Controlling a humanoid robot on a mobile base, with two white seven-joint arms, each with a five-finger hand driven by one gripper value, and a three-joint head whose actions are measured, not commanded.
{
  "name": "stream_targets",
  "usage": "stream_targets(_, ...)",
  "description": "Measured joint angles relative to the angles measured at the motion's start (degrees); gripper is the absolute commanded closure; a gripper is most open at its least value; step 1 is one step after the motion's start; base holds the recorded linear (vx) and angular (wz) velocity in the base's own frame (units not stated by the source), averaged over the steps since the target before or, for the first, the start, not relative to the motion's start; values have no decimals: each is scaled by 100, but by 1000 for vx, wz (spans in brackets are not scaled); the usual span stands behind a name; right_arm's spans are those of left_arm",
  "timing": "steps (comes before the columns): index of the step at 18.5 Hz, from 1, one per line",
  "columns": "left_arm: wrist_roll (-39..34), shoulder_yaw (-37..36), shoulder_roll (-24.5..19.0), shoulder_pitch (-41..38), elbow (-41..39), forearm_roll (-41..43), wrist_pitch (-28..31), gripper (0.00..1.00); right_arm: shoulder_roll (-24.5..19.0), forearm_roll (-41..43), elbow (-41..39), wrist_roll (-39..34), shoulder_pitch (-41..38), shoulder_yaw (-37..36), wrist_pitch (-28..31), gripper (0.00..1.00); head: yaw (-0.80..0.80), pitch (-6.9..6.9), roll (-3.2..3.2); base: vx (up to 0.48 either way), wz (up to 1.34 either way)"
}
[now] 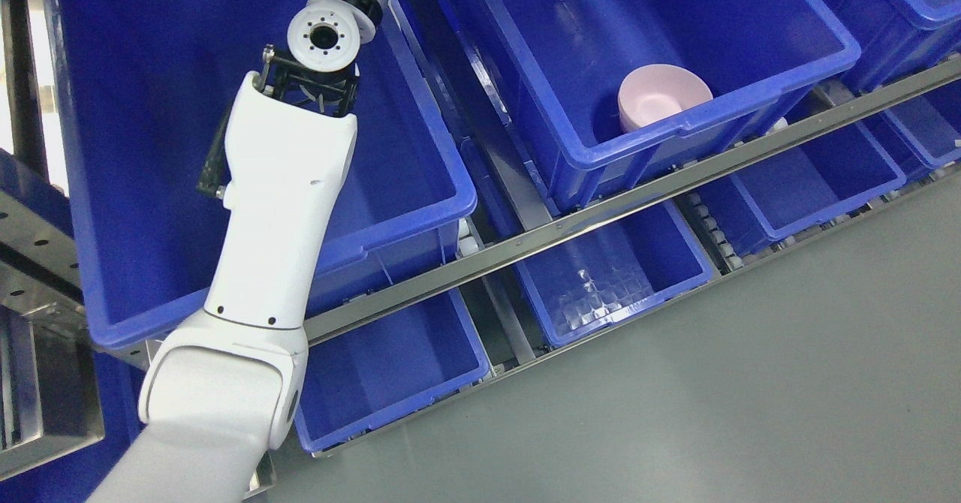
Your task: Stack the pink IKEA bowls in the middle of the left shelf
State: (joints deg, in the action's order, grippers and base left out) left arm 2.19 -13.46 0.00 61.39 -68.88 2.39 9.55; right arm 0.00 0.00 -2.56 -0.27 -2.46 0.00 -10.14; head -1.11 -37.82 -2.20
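1. From the head view I see one pink bowl [661,97] lying in the middle blue bin [676,45] on the upper shelf level, close against the bin's front wall. It appears to be a single bowl; I cannot tell whether a second one is nested under it, since the front wall hides its lower part.

2. The left arm [278,210] comes up from the lower left across the left blue bin [135,150], and its wrist runs out of the picture at the top edge. The left hand itself is cut off, so I cannot tell whether it is open, closed or holding anything.

3. The right arm does not show at all.

4. Judgement on progress: no stack is visible. At most one bowl is placed, and I cannot confirm which bin counts as the target, so I judge most of the stacking to remain.

5. The left bin shows no bowl where visible; the arm hides part of its floor.

6. The lower shelf bins [616,278] are partly hidden by the metal rail [601,210]; one holds something clear that I cannot identify.
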Motion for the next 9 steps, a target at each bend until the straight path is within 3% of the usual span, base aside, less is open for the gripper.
stream_targets(9, 52, 682, 0, -496, -900, -201, 148, 0, 0, 0, 0, 0, 0, 0, 0, 0, 0, 0, 0, 0, 0)
